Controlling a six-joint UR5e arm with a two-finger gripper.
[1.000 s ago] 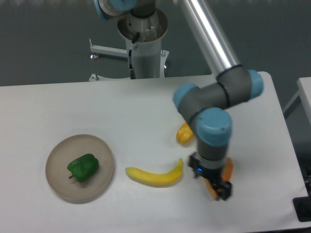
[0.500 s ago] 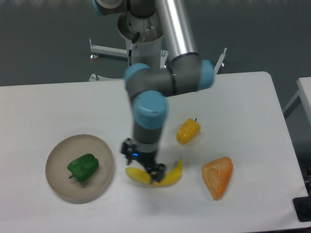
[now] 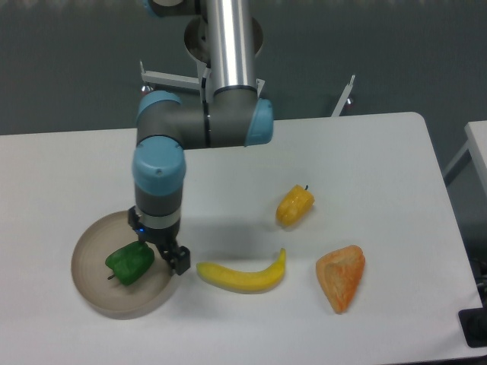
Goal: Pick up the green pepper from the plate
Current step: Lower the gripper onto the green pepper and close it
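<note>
While my pincer [image 3: 169,257] hovers beside the green pepper [image 3: 130,262] on the plate [image 3: 93,247], grip unreadable, a banana [image 3: 242,275] lies just right of the plate.

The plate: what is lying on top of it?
On the plate lies the green pepper, about at the centre. The tool hangs over the plate's right part and covers the surface and rim there, so that part cannot be checked.

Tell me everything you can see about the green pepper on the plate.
The small glossy bright-green bell pepper looks lumpy and blocky, with a short dark stem at its lower left. It lies on its side, about at the centre of the round shallow beige-grey plate, resting on the plate's floor. The robot's black gripper is just at its right side; whether it touches the pepper cannot be told.
</note>
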